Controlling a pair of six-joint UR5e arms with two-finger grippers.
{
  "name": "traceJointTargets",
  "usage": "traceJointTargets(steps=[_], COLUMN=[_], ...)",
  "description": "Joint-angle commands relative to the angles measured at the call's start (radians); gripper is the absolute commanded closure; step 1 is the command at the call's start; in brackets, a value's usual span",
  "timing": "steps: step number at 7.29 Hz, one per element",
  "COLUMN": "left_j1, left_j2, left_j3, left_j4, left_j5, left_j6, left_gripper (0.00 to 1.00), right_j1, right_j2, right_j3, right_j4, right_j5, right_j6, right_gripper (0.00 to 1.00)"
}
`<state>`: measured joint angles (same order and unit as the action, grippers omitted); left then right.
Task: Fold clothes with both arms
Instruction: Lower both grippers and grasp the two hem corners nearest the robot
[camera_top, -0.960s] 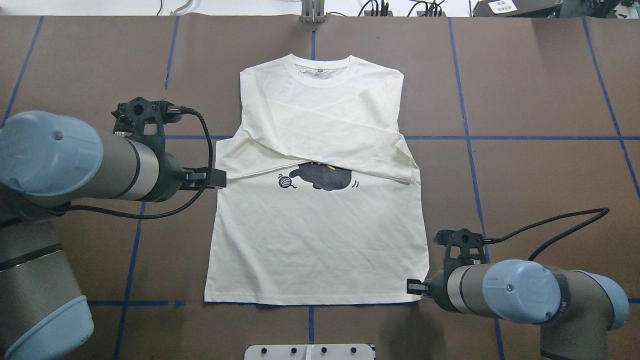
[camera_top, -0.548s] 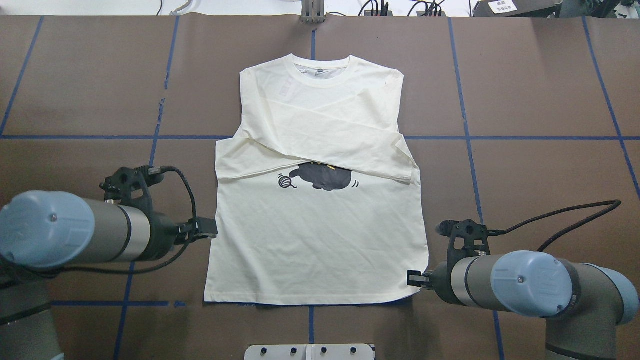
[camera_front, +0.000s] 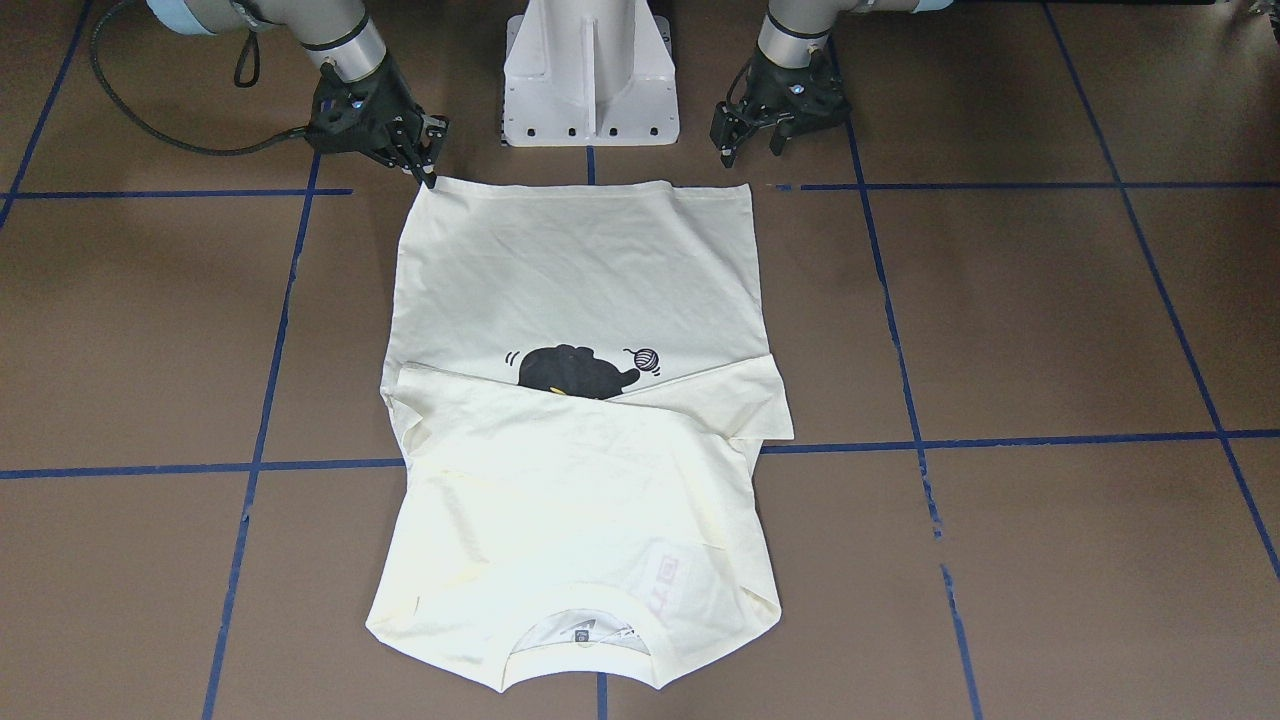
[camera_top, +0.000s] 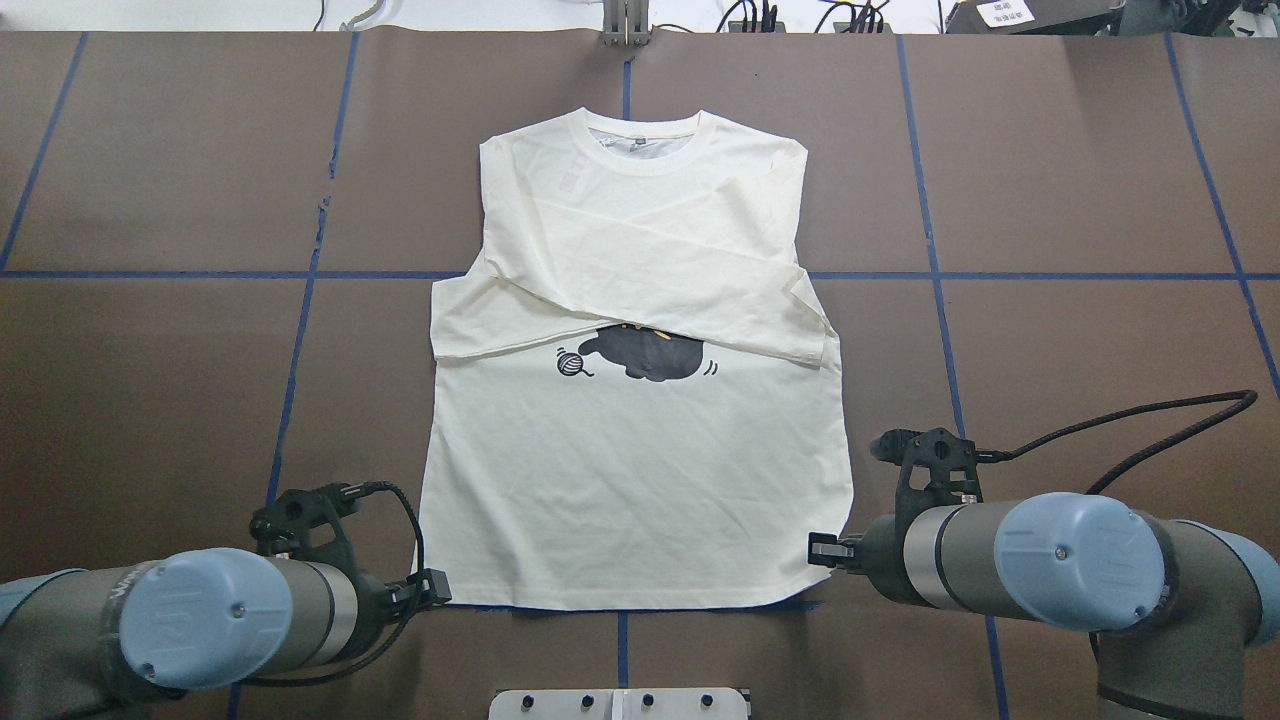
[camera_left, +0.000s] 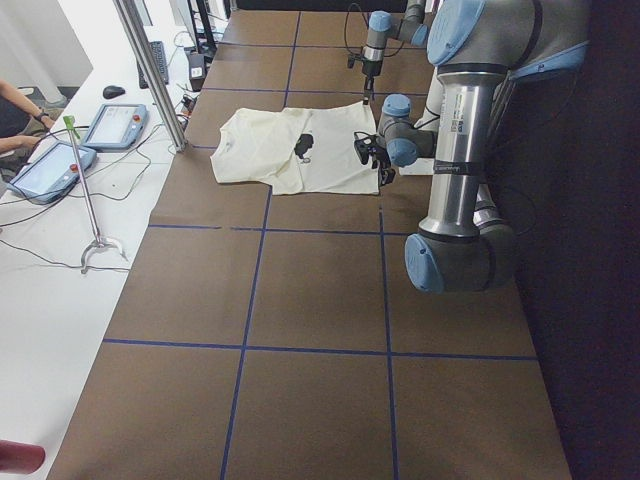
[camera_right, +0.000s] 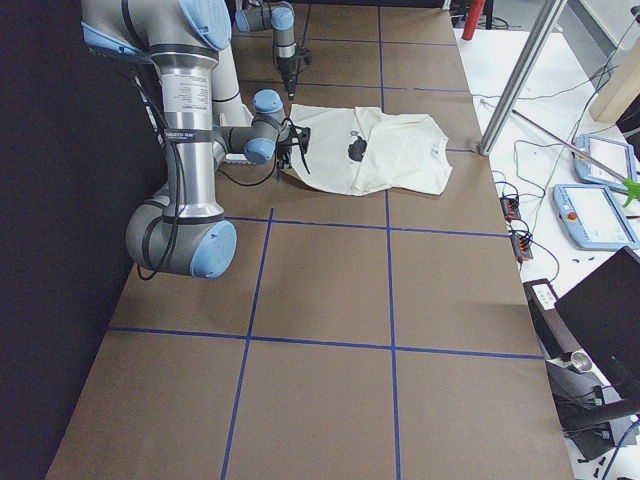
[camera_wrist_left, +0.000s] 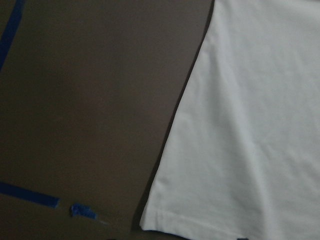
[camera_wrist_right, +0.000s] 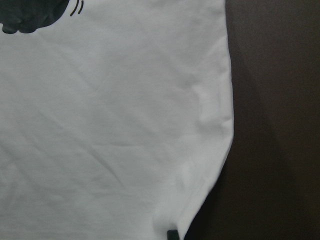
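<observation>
1. The T-shirt (camera_top: 640, 480) lies flat, hem toward the robot, with its sleeves folded over the cat print (camera_top: 645, 355).
2. The left gripper (camera_top: 440, 588), jaws apart, sits just beside one hem corner; the right gripper (camera_top: 818, 552), jaws closed, is at the other.
3. The neck label (camera_top: 638, 143) is too small to read.

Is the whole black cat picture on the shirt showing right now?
No, the folded-in sleeves of the T-shirt cover the top of the black cat print.

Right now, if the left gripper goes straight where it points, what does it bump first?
Probably the table, just beside the hem corner of the T-shirt; maybe the T-shirt itself, since depth is unclear.
</observation>
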<state>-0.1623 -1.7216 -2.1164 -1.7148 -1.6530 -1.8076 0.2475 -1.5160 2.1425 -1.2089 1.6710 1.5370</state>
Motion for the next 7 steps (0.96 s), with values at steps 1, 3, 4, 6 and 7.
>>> traceJointTargets(steps=[1,3,4,6,7], left_j1=[0.01,0.0,-0.009,-0.035,-0.036], left_j2=[-0.044,-0.046,-0.044,-0.046,-0.046], left_j3=[0.088,0.092,0.092,0.09,0.088], left_j4=[0.003,0.001,0.0,0.0,0.0], left_j5=[0.025,0.03,0.03,0.035,0.035], left_j6=[0.002,0.004,0.005,0.031,0.031], left_gripper=[0.25,0.29,0.3,0.33,0.35], right_j1=[0.001,0.003,0.006,0.004,0.006], right_j2=[0.003,0.003,0.005,0.005,0.004], right_j3=[0.002,0.002,0.003,0.004,0.004], right_j4=[0.0,0.0,0.0,0.0,0.0], right_j5=[0.0,0.001,0.001,0.001,0.001], right_j6=[0.0,0.0,0.0,0.0,0.0], right_gripper=[1.0,1.0,1.0,1.0,1.0])
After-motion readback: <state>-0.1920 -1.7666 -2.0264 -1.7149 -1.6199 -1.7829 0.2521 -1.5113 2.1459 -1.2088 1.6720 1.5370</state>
